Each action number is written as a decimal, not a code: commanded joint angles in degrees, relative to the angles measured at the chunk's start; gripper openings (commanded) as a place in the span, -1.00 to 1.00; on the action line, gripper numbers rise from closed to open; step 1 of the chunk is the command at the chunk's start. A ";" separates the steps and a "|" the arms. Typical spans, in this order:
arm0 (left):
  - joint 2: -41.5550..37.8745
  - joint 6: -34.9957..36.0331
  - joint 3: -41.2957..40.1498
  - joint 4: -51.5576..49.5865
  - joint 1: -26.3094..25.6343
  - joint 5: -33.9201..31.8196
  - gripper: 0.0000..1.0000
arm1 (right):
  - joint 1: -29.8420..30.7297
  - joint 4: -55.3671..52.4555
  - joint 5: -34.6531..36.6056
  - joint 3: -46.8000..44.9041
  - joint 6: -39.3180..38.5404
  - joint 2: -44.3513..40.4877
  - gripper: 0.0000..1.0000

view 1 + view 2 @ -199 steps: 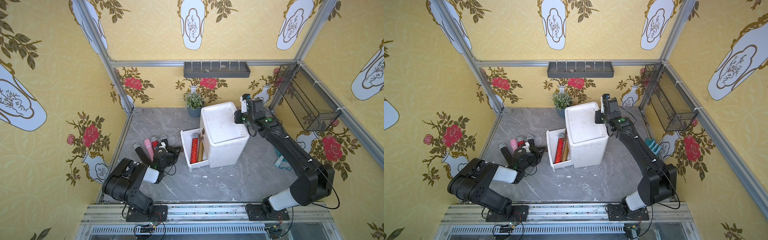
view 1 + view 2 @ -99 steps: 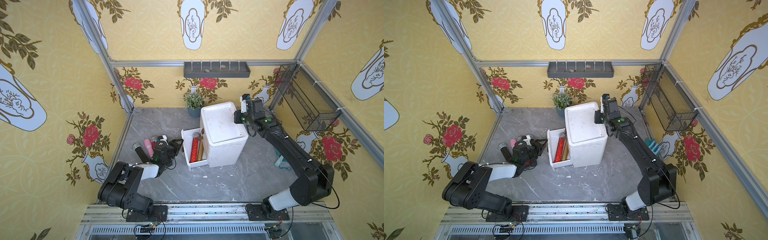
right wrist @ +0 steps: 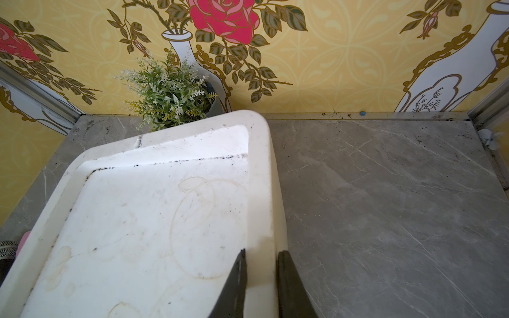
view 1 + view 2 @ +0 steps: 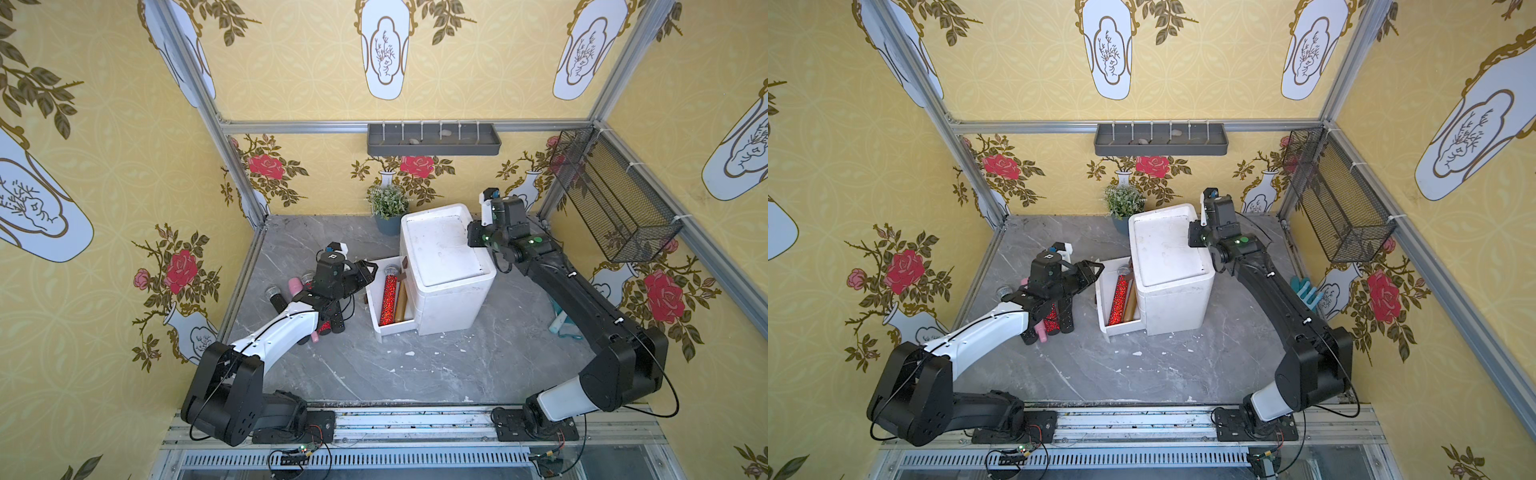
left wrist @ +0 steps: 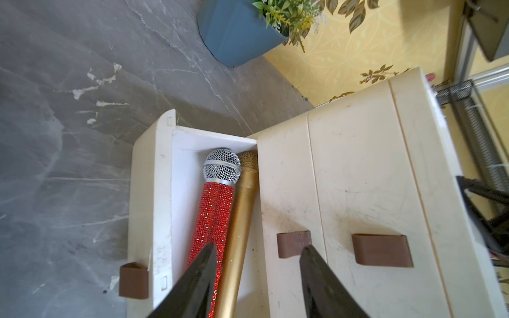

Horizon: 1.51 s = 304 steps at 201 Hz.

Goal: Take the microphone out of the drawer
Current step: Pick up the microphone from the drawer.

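The red mic [image 4: 388, 297] lies in the open drawer [image 4: 395, 327], head toward 12 o'clock, with a gold mic [image 4: 401, 301] touching it at 3 o'clock. The left fingers [image 5: 201, 278] hang parted and empty by the drawer's 10 o'clock corner. The right fingers [image 3: 237, 280] pinch the cabinet [image 4: 440, 249] top rim at 3 o'clock.

One drawer unit [image 4: 444, 249], three brown handles [image 5: 382, 250], one drawer [image 4: 397, 326] open; in it two microphones: one red glitter microphone [image 5: 213, 217], one gold microphone [image 5: 242, 220]. Four loose microphones [image 4: 1066, 320] on the worktop [image 4: 1142, 374], partly hidden. One potted plant [image 4: 388, 203]. One wire basket [image 4: 615, 199]. One wall tray [image 4: 432, 147] with two pebbles [image 4: 444, 133]
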 commanded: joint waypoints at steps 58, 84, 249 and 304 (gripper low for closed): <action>12.06 18.82 17.30 -25.88 -6.93 -7.23 0.09 | 0.28 -11.12 1.45 -0.79 1.89 1.20 -0.86; 15.40 19.56 19.98 -27.25 -8.28 -8.00 0.10 | 0.18 -11.04 1.43 -1.05 1.89 1.11 -0.86; 27.65 20.98 26.77 -31.84 -14.05 -19.28 0.09 | -0.08 -10.16 0.65 -1.58 1.67 0.76 -0.86; 29.40 20.50 26.23 -31.45 -14.14 -19.13 0.07 | 0.00 -10.16 0.48 -1.76 1.98 0.94 -0.86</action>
